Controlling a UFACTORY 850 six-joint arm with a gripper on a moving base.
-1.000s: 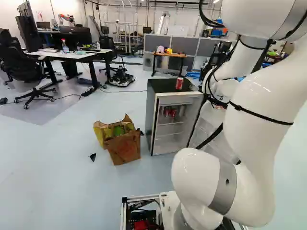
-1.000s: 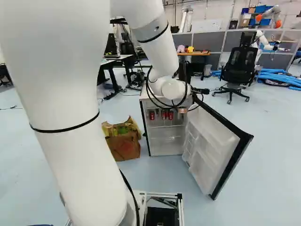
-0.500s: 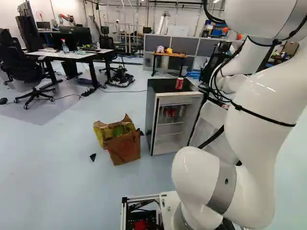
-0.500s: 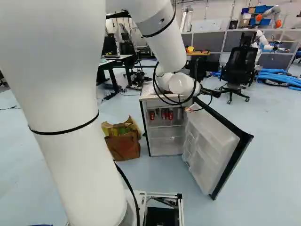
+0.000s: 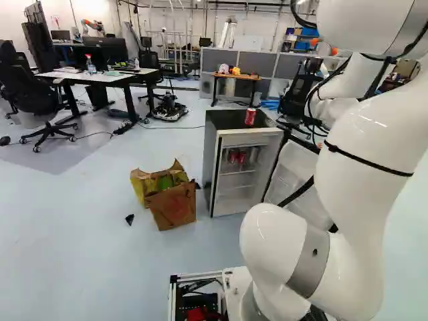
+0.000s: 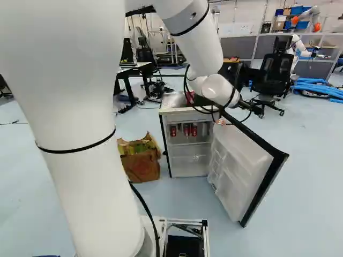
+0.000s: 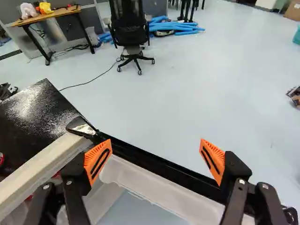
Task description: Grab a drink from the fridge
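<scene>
In the right base view my gripper (image 6: 247, 105) is a dark shape above the open fridge door (image 6: 244, 160), partly lost against a chair. My gripper (image 7: 155, 157) is open in the wrist view, nothing held, with the door's black top edge (image 7: 164, 171) crossing between and beyond its fingers. The fridge (image 5: 210, 167) stands with its door swung out. Red cans (image 6: 186, 130) and a silver can (image 6: 204, 129) stand on its upper shelf. One red can (image 5: 250, 116) is upright on the fridge's top (image 7: 40, 110).
A paper bag (image 5: 174, 204) stands on the floor left of the fridge. Beyond the fridge are an office chair (image 7: 130, 28), blue tubes (image 7: 180, 27) and a wooden table (image 7: 51, 14). Another robot (image 6: 301, 47) stands at the far right of the right base view.
My wrist has moved rightward over the door in the right base view, uncovering the red can on the fridge's top there. The base and fridge have stayed put.
</scene>
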